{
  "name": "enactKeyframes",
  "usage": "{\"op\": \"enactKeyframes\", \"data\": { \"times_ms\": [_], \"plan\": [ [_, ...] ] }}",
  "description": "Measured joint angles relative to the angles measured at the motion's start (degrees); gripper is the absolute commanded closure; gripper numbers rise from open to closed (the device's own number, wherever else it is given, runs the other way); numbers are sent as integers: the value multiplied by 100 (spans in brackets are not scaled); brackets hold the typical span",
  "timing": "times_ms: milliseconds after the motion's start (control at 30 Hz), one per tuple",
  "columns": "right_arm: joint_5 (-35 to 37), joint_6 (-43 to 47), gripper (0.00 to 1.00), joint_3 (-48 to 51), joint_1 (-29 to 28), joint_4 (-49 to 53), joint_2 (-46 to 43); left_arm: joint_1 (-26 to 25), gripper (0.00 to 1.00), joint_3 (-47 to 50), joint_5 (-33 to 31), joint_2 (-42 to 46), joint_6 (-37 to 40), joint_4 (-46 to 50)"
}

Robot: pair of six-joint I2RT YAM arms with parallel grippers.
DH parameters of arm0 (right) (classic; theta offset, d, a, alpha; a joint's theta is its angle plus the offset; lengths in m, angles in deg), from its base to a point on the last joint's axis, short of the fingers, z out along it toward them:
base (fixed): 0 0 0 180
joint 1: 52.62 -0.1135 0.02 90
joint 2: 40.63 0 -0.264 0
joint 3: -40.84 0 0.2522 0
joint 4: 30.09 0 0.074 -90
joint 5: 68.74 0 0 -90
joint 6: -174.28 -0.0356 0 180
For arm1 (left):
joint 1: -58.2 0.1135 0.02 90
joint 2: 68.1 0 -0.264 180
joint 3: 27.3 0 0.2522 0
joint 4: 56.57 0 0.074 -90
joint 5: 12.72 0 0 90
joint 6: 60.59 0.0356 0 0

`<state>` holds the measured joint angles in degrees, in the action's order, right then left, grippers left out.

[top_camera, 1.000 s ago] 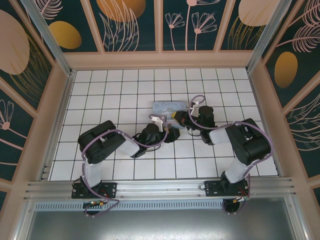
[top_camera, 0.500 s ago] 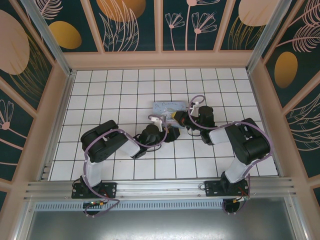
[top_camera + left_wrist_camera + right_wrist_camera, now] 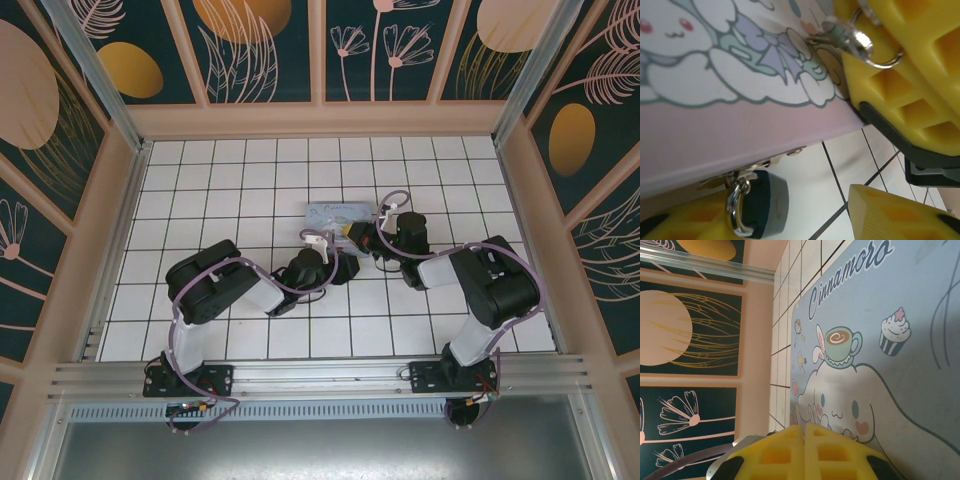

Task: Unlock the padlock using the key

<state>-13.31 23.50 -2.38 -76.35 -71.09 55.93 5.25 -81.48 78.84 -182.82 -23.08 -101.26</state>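
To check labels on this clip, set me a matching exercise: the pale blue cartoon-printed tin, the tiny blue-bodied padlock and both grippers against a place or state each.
1 pale blue cartoon-printed tin
2 tiny blue-bodied padlock
3 left gripper
4 right gripper

a shut, yellow fingers together
b hangs from the tin's latch
c flat on the white tiled floor
d open, straddling the padlock

Pairs: 1-c, 2-b, 3-d, 4-a

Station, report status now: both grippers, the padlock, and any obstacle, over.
Left gripper open, either side of padlock. Right gripper shut, key by its tip. Padlock hangs from tin, which crowds both grippers.
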Motion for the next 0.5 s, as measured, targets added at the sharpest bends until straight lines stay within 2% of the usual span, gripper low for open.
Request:
{"op": "enactKeyframes", "data": {
  "times_ms": [500],
  "plan": [
    [2,-22,100,0,-37,-33,7,0,61,0,-382,-11,-358,0]
  ]
}}
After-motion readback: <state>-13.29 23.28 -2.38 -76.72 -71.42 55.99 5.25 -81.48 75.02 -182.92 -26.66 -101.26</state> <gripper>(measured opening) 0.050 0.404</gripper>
